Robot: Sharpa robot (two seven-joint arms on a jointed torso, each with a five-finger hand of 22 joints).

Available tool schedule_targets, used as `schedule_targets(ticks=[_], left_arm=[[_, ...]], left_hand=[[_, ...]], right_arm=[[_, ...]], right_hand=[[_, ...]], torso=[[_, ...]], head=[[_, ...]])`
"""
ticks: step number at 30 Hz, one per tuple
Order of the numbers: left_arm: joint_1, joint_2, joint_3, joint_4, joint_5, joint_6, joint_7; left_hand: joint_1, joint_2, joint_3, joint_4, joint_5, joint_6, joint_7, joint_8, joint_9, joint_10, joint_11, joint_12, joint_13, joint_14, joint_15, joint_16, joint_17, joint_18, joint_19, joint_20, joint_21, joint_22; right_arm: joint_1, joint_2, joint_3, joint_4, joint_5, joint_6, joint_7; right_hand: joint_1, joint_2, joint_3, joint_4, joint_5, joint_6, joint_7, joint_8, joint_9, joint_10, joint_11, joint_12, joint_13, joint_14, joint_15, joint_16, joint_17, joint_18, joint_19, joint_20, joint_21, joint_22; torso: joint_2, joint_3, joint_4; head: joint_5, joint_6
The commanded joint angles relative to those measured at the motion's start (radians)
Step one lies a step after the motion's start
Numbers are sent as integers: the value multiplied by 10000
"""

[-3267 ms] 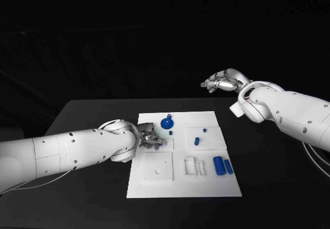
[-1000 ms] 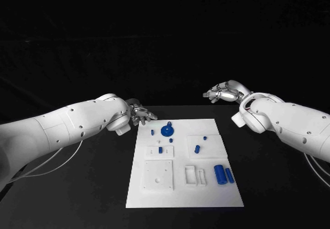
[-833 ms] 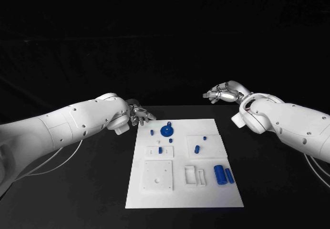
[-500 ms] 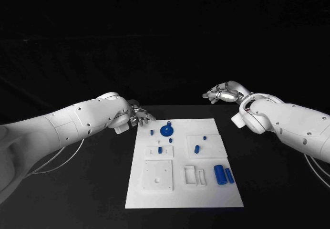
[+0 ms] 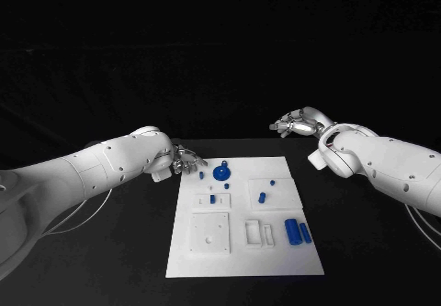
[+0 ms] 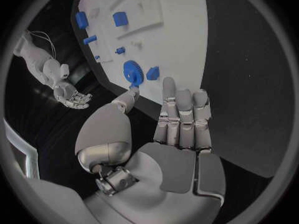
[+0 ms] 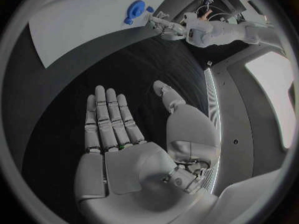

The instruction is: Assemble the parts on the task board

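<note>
The white task board (image 5: pixel 276 255) lies in the middle of the black table. On it are a blue gear (image 5: pixel 222 172) at the far end, a small blue piece (image 5: pixel 213 199) standing in a small plate, two little pegs (image 5: pixel 262 197) and two blue cylinders (image 5: pixel 292 231) at the right. My left hand (image 5: pixel 187 160) hovers at the board's far left corner, fingers apart and holding nothing; its wrist view shows the gear (image 6: pixel 132 73) just past the fingertips (image 6: pixel 182 99). My right hand (image 5: pixel 296 125) is raised beyond the board's far right corner, palm flat (image 7: pixel 124 154), empty.
A square white plate (image 5: pixel 209 233) and a slotted white block (image 5: pixel 258 233) sit on the near half of the board. Black table surface (image 5: pixel 110 242) runs along both sides of the board and in front of it.
The left hand has left the small plate on the board, where a blue piece now stands, and drawn back to the far left corner, sinking a little lately. The right hand has stayed still.
</note>
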Motion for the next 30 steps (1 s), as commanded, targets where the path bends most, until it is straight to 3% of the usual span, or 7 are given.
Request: schedule_targets(ticks=[1, 20, 25, 30], left_arm=[[-45, 64, 2, -38, 88, 437, 106], [-106, 54, 2, 20, 142, 1065, 57], [-112, 65, 2, 32, 140, 1113, 68], [-115, 77, 2, 36, 141, 1069, 87]], left_hand=[[-63, 54, -3, 51, -36, 79, -2, 32, -13, -32, -39, 40, -9, -24, -28, 51, 17, -63, -81, -1118, -34, 11], [207, 321, -241, -96, -20, 89, -5, 50, -119, -47, -47, 84, -8, -61, -35, 103, 69, -57, -123, -1129, -17, 91], [417, 606, -390, -326, 7, 136, -25, 85, -187, -30, -65, 133, 1, -56, -54, 155, 109, -65, -121, -1136, -6, 138], [501, 731, -439, -429, 19, 138, -29, 91, -229, -31, -66, 149, 0, -58, -58, 166, 122, -66, -116, -1141, -11, 155]], right_arm=[[-1, -5, 6, 23, 6, 76, 59], [-1, 3, 6, 23, 6, 84, 43], [-1, 19, 6, 8, 6, 85, 45], [-1, 49, 6, -5, 6, 94, 47]], right_hand=[[4, 19, 7, 34, 51, -95, 321, 40, -11, 45, 46, -34, -14, -98, 2, -49, -17, -79, -35, 3, -51, 18], [-4, 26, 2, 48, 55, -93, 322, 44, -13, 49, 46, -33, -26, -96, 3, -48, -19, -78, -34, 8, -54, 26], [-6, 29, 1, 52, 57, -92, 322, 45, -14, 50, 46, -32, -29, -96, 3, -48, -19, -77, -34, 8, -54, 28], [-7, 31, 1, 55, 58, -93, 322, 45, -15, 51, 46, -32, -31, -96, 3, -48, -19, -76, -34, 9, -55, 30]], torso=[[15, -15, 9], [6, 1, 3], [9, 0, 6], [14, -5, 10]], head=[[-15, -9], [-52, -37], [-54, -44], [-47, -44]])
